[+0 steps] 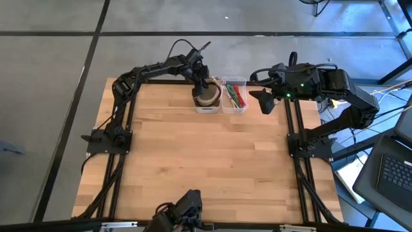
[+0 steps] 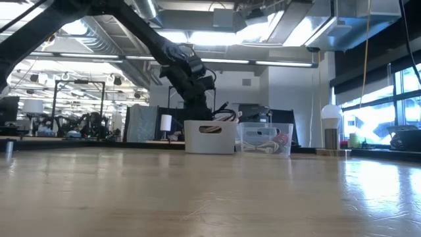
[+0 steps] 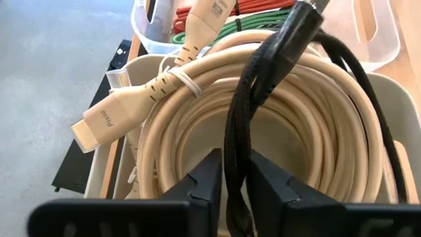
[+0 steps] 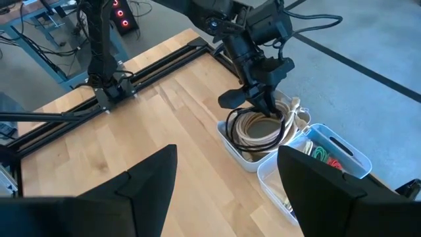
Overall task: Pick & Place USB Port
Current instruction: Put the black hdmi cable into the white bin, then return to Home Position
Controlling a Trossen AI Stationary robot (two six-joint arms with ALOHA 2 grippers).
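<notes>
Left gripper (image 3: pixel 238 187), jaws narrowly parted astride the limp, light black USB cable (image 3: pixel 263 85) in the white bin (image 1: pixel 206 106) at the table's far edge, apparently loosening; best gripped at its stiff plug.

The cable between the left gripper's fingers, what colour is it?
Black cable, clearest in the left wrist view.
</notes>
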